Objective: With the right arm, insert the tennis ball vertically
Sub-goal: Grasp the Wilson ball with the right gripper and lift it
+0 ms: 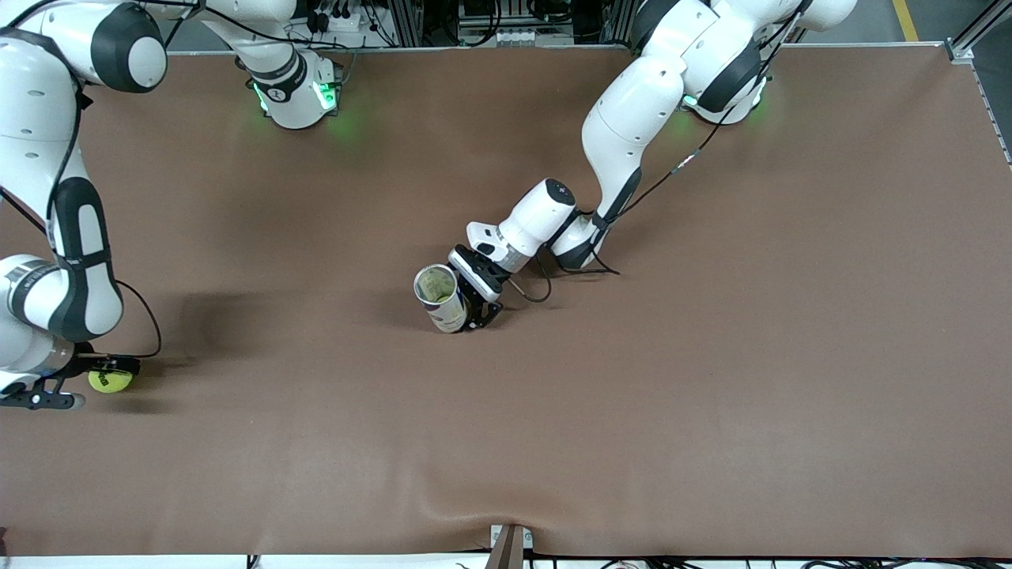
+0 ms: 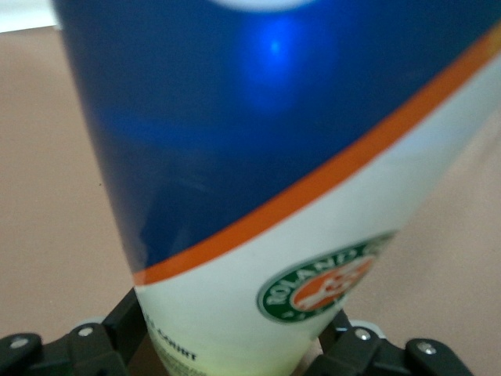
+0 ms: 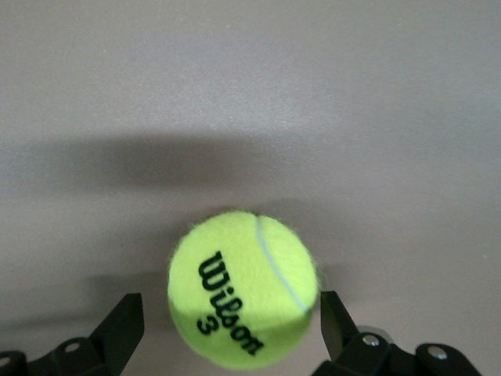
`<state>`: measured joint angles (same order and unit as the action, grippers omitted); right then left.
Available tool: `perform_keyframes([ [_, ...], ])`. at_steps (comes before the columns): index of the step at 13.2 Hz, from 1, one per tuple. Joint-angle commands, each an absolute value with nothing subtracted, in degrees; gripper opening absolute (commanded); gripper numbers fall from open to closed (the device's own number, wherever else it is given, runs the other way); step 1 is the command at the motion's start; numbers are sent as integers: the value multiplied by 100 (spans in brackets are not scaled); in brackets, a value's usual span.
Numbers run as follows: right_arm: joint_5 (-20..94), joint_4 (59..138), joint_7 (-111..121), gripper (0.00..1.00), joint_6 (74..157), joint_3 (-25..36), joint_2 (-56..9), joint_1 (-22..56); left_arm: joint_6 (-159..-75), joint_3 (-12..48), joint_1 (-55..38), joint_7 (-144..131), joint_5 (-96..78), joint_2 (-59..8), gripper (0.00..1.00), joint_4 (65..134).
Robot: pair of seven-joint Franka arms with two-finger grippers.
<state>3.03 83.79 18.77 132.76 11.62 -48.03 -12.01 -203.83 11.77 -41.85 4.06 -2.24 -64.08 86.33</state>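
Front view: the left gripper (image 1: pixel 474 304) clamps an upright tennis ball can (image 1: pixel 440 297) mid-desk (image 1: pixel 711 356); the tennis ball (image 1: pixel 110 381) lies at the right arm's end. Left wrist view alone shows the can's Roland Garros logo (image 2: pixel 325 282). Right wrist view: the right gripper's (image 3: pixel 227 329) fingers (image 3: pixel 121 325) straddle the Wilson ball, apart from it.

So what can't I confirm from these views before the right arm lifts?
- Can's base and table contact: front view, contact unclear; left wrist view, can fills the frame.
- Can's contents: front view, opening too small.
- Right end effector on the tennis ball: fingers apart, contact unclear.
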Motion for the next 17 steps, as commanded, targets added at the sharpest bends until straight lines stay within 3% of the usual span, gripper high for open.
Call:
perform_keyframes([
  [1, 299, 8332, 2126, 100, 13368, 1090, -4860, -1283, -20364, 1099, -4263, 396, -396, -6249, 92, 8798],
  [4, 316, 8341, 2127, 100, 13491, 1090, -4869, -1275, -20364, 1090, -4245, 404, -396, -6232, 92, 8850],
  [5, 316, 8341, 2110, 65, 13491, 1090, -4869, -1266, -20364, 1090, -4245, 404, -396, -6231, 92, 8859],
  [6, 316, 8341, 2109, 17, 13491, 1081, -4869, -1283, -20364, 1081, -4254, 404, -396, -6231, 94, 8868],
  [7, 316, 8332, 2092, 0, 13491, 1081, -4869, -1283, -20364, 1081, -4245, 413, -396, -6231, 96, 8868],
  [9, 316, 8323, 2057, 0, 13474, 1081, -4843, -1248, -20364, 1081, -4254, 404, -396, -6223, 95, 8877],
  [12, 325, 8297, 1873, 0, 13403, 1064, -4685, -1187, -20364, 1081, -4254, 413, -396, -6223, 84, 8877],
  [17, 360, 8165, 1232, 0, 12192, 984, -3826, -1055, -20364, 1081, -4263, 404, -396, -6223, 82, 8868],
])
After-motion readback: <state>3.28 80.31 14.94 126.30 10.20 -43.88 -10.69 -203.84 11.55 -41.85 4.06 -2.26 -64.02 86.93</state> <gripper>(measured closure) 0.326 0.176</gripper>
